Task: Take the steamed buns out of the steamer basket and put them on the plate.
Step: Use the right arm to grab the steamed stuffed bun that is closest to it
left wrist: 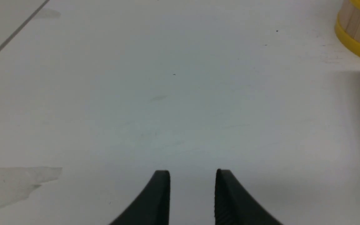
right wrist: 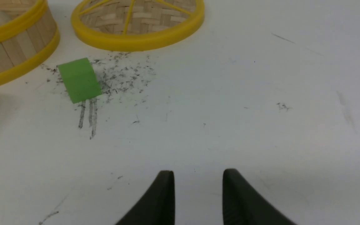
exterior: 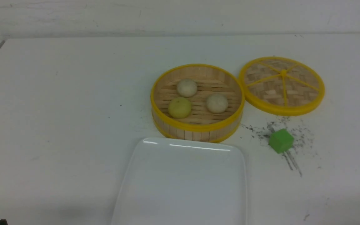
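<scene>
Left gripper [left wrist: 192,176] and right gripper [right wrist: 198,176] both hang partly open over the white desk [left wrist: 167,93], holding nothing and touching nothing.

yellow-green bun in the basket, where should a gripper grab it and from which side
Probably from straight above, pinching the yellow-green bun across its widest girth, low on the dome. The basket wall rings it, blocking a side approach, and the rounded top would likely slip. Close along the left-right line: the nearest beige bun sits close just beyond it.
</scene>
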Available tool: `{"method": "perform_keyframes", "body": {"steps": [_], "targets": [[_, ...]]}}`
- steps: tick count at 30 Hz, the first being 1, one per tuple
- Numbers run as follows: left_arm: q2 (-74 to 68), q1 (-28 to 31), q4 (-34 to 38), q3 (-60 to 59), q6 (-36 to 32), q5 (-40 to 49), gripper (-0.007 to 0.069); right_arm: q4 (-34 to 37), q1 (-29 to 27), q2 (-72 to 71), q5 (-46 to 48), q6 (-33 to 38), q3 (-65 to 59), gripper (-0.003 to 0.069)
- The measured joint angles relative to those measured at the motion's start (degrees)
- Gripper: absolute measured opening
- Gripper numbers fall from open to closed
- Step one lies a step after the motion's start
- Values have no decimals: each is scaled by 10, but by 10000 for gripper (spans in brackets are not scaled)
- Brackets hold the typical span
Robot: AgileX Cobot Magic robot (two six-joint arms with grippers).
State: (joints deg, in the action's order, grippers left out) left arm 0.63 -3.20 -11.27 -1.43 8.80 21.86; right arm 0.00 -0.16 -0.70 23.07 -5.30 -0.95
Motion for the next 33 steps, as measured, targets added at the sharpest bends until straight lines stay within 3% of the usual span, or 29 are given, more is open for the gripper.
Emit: {"method": "perform_keyframes", "body": {"steps": [3,6,7,8,11,13,18,21,26,27,29,30,31,32,33], "targets": [[0,0,4,0,4,0,241,34,0,0,-1,-23,0,239],[0,0,90,0,67,-9,241,184,0,0,-7,-126,-3,239],[0,0,107,0,80,-10,241,184,0,0,-7,-132,-4,239],[0,0,179,-1,134,-14,241,254,0,0,-10,-173,-5,239],[0,0,345,-1,272,-16,241,346,0,0,-16,-227,-5,239],[0,0,433,-2,335,-20,241,376,0,0,-18,-237,-5,239],[0,0,523,-2,398,-29,241,401,0,0,-19,-238,-5,239],[0,0,526,-2,402,-48,241,404,0,0,-21,-235,-3,237],[0,0,557,19,383,-123,214,390,0,7,-42,-121,93,156],[0,0,550,60,330,-137,185,375,0,23,-46,-74,136,120],[0,0,537,92,285,-148,162,360,0,40,-45,-41,169,95],[-1,0,517,139,215,-150,122,329,0,72,-29,1,213,60],[-13,0,503,186,157,-131,83,298,0,113,6,36,255,28],[-16,0,500,193,140,-126,69,293,0,119,6,36,261,25],[-47,0,493,228,99,-76,34,264,0,170,69,53,300,5]]}}
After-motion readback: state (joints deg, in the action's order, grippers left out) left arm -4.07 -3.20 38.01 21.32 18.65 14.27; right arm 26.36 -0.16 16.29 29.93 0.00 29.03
